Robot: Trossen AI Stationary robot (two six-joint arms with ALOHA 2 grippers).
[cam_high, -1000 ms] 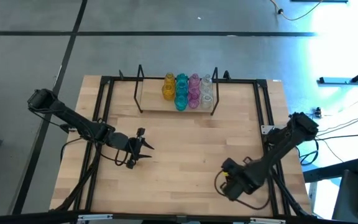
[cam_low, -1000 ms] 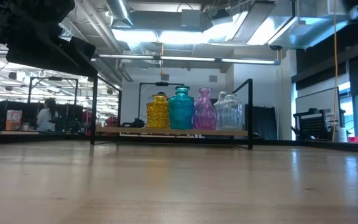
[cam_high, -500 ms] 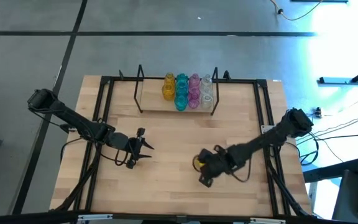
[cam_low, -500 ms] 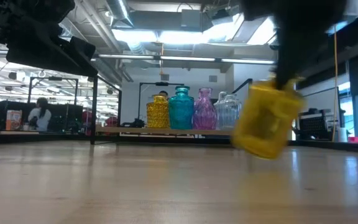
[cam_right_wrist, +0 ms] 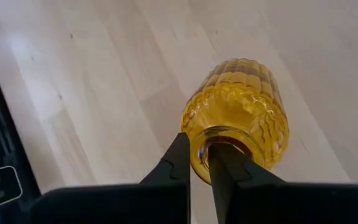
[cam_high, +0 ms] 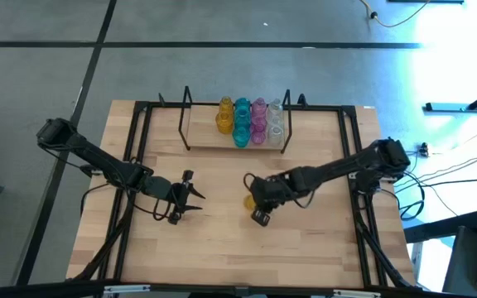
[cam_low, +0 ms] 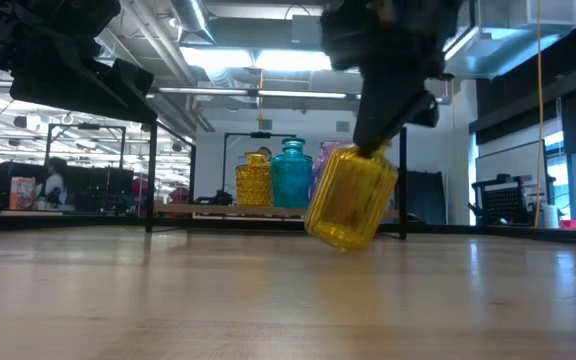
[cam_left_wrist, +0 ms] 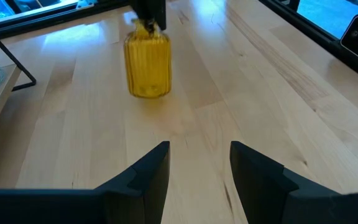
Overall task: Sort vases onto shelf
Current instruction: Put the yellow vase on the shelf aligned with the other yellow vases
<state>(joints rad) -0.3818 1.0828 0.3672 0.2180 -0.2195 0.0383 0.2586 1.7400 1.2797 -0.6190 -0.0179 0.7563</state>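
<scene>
A yellow ribbed vase [cam_high: 248, 200] hangs from my right gripper [cam_right_wrist: 197, 152] over the middle of the table, in front of the shelf. It also shows in the low view [cam_low: 351, 196] and the left wrist view [cam_left_wrist: 148, 61]. The shelf [cam_high: 209, 139] stands at the far edge, and yellow, teal, pink and clear vases [cam_high: 247, 122] are packed on its right half. My left gripper [cam_high: 187, 199] is open and waits left of centre, its fingers [cam_left_wrist: 149, 169] pointing at the yellow vase. My right gripper holds the yellow vase by the rim of its mouth [cam_right_wrist: 202, 144], with one finger [cam_right_wrist: 229, 163] inside the neck and the other [cam_right_wrist: 178, 160] outside. The fingers come from above, slanting. The vase hangs tilted below them [cam_low: 351, 196], lifted clear of the table.
A black frame [cam_high: 139, 141] runs around the wooden tabletop. The shelf's wire uprights [cam_high: 186, 116] stand at its short ends, and its left half shows bare board. A person sits in the room beyond [cam_low: 53, 185].
My right arm has swung from the table's near right corner toward the left and the far edge, carrying the yellow vase with it to the middle of the table. The vase hangs tilted throughout. My left arm has kept still.
</scene>
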